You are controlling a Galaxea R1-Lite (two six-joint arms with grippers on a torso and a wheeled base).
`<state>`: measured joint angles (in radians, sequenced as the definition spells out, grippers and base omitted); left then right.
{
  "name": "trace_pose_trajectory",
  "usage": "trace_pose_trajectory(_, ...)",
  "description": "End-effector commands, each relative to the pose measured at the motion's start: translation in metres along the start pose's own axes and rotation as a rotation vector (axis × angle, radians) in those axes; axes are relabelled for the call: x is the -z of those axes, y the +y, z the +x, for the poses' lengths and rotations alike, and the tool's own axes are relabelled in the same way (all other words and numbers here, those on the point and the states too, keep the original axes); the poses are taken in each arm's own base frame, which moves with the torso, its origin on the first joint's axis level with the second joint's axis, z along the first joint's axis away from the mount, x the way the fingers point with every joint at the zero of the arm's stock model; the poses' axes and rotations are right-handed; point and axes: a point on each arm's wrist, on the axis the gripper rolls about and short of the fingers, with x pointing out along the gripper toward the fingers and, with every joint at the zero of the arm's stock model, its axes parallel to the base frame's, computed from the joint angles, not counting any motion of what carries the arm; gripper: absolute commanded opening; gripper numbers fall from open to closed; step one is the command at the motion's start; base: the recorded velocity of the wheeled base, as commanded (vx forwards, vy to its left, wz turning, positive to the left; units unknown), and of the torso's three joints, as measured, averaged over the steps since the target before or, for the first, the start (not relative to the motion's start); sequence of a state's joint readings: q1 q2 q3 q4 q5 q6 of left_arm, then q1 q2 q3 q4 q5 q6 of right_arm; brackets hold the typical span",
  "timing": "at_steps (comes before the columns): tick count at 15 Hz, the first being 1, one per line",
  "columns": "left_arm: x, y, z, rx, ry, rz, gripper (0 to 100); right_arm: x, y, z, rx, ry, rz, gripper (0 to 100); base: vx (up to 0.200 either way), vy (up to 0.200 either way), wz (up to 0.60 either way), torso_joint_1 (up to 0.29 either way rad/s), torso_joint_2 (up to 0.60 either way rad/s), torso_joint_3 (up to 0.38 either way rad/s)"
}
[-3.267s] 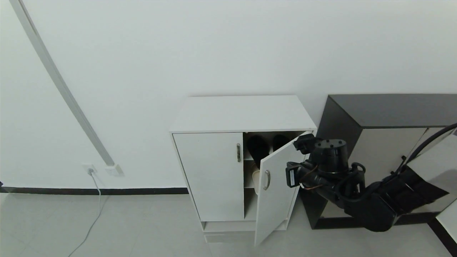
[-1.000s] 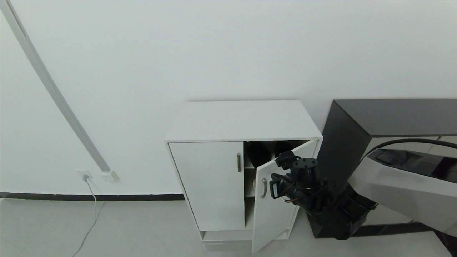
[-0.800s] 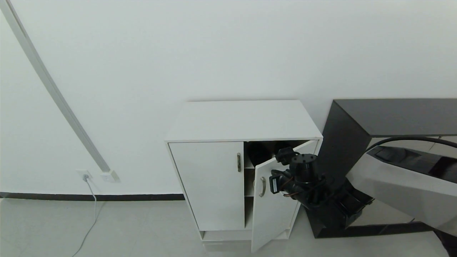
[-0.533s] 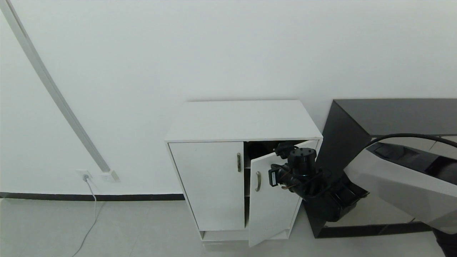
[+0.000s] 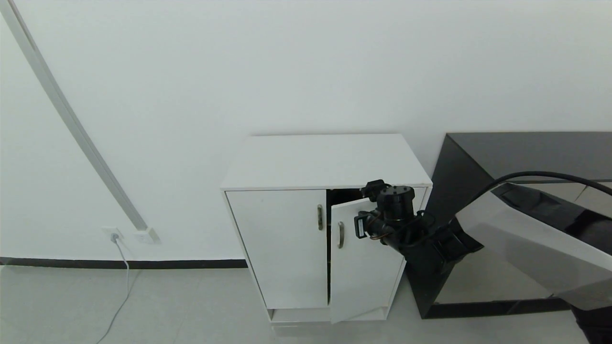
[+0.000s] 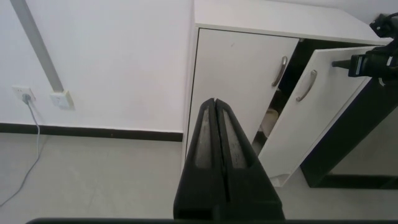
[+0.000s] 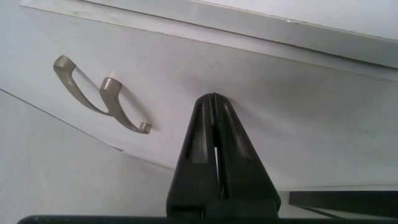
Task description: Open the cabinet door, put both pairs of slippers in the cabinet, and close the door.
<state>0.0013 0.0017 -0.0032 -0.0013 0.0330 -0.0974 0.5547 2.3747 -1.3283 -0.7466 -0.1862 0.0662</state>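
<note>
Two tools were checked. The right tool [image 7: 213, 99], fingers pressed together and empty, appeared set against the outer face of the right door [image 5: 358, 267] near its top edge, on the hinge side of the handle [image 5: 340, 234]. The left tool [image 6: 214, 104], likewise pressed together and empty, hung well clear in front of the cabinet [image 5: 325, 162]. The door stood a narrow gap short of shut; a pale shape in that gap, probably a slipper [image 6: 271, 118], lay inside. Judged step: closing the door, the last one. The next move calls for a short further push until it sits flush with the left door [image 5: 279, 243]. Against the earlier frames, the door had swung from well ajar to nearly closed, the right arm following.
</note>
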Motion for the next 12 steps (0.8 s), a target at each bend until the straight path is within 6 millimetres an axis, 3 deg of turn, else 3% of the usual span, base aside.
trace_pose_trajectory(1, 0.0, 0.0, 0.0, -0.001, 0.001, -0.001, 0, -0.004, 0.002, 0.005, -0.001, -0.016, 0.003, 0, 0.0, 0.0, 0.0, 0.0, 0.0, 0.0)
trace_pose_trajectory(12, 0.0, 0.0, 0.0, -0.003, -0.001, 0.002, 0, -0.017, 0.003, 0.019, 0.008, -0.016, 0.004, 0, 0.0, 0.0, 0.0, 0.0, 0.0, 0.0)
